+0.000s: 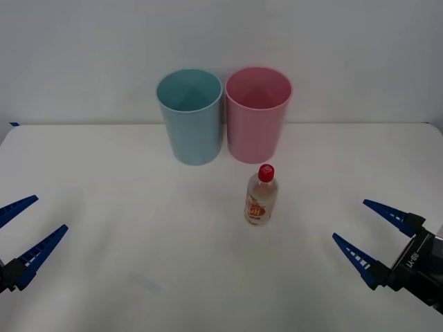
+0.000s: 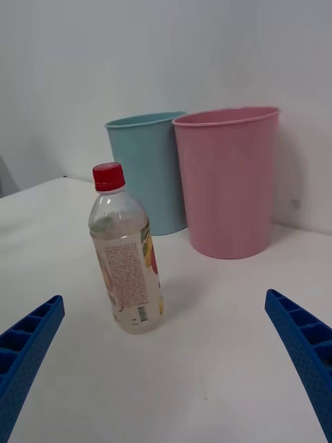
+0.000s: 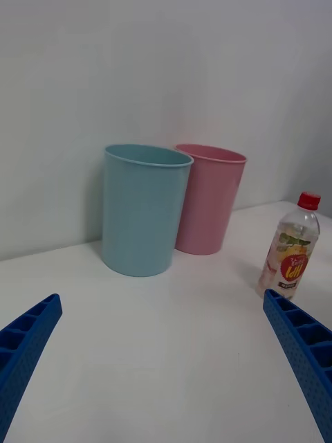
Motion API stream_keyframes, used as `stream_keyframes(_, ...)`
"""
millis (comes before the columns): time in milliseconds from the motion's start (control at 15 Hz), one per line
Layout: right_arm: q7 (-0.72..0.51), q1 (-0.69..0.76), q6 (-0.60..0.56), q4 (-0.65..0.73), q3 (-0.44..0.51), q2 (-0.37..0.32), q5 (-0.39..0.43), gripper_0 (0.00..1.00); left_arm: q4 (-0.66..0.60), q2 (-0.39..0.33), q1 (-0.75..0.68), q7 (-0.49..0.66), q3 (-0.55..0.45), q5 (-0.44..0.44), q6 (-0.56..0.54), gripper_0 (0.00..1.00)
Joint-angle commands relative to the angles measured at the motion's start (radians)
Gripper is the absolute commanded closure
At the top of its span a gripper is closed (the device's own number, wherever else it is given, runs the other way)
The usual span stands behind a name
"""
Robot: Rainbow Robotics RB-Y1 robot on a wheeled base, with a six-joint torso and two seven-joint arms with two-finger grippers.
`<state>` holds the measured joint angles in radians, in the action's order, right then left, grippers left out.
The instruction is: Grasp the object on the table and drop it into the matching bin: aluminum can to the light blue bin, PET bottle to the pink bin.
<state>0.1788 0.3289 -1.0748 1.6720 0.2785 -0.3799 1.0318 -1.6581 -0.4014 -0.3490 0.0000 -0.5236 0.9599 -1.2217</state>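
PET bottle (image 1: 261,196), upright on the table (image 1: 104,207) just near of the pink bin (image 1: 257,114), judged light, smooth, tippable, best taken mid-body by the wide-spread right gripper (image 1: 367,235); left gripper (image 1: 21,232) likewise spread.

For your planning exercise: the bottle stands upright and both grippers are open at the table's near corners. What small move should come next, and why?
Probably the right gripper should reach forward and inward toward the bottle. It is open and nearer than the left gripper, and the bottle stands untouched, just in front of the pink bin.
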Motion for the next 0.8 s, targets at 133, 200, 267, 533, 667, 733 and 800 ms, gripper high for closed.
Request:
stream_keyframes(133,0.034,-0.022,0.105,0.000,-0.099,-0.019,-0.004,0.00,0.000,0.000,0.000,0.000,0.000,0.000,0.000,0.00)
stream_keyframes(200,0.037,-0.031,0.139,-0.002,-0.130,-0.025,-0.007,0.00,0.000,0.000,0.000,0.000,0.000,0.000,0.000,0.00)
stream_keyframes(267,0.042,-0.042,0.174,-0.002,-0.160,-0.030,-0.007,0.00,0.000,0.000,0.000,0.000,0.000,0.000,0.000,0.00)
stream_keyframes(533,0.051,-0.077,0.274,-0.002,-0.251,-0.042,-0.006,0.00,0.000,0.000,0.000,0.000,0.000,0.000,0.000,0.00)
stream_keyframes(667,0.051,-0.090,0.314,-0.002,-0.292,-0.051,-0.006,0.00,0.000,0.000,0.000,0.000,0.000,0.000,0.000,0.00)
stream_keyframes(733,0.051,-0.097,0.334,-0.002,-0.308,-0.054,0.001,0.00,0.000,0.000,0.000,0.000,0.000,0.000,0.000,0.00)
stream_keyframes(800,0.051,-0.103,0.346,-0.003,-0.315,-0.054,0.013,0.00,0.000,0.000,0.000,0.000,0.000,0.000,0.000,0.00)
